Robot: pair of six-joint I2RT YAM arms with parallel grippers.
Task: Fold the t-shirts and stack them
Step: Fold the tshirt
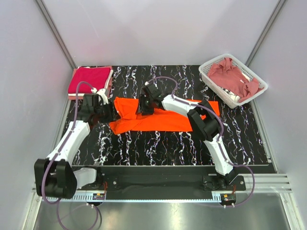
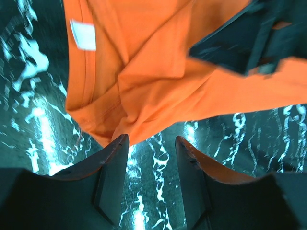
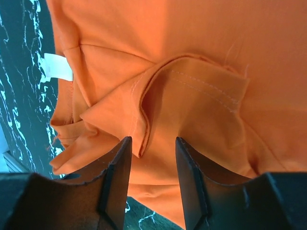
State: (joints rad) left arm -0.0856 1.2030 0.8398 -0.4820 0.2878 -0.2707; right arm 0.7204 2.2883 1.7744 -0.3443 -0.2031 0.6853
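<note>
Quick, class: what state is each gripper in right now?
Left gripper: jaws open, holding nothing.
Right gripper: jaws open over the orange t-shirt, nothing clamped.

The orange t-shirt (image 3: 201,33) fills the view, its stitched hem (image 3: 206,85) folded at centre, white label (image 3: 57,67) at nine o'clock; right gripper (image 3: 152,143) at six o'clock, jaws parted.

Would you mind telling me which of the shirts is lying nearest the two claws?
The orange shirt, partly folded in the middle. The crimson shirt sits folded at the far left corner, and the rose shirt is crumpled in the white basket.
</note>
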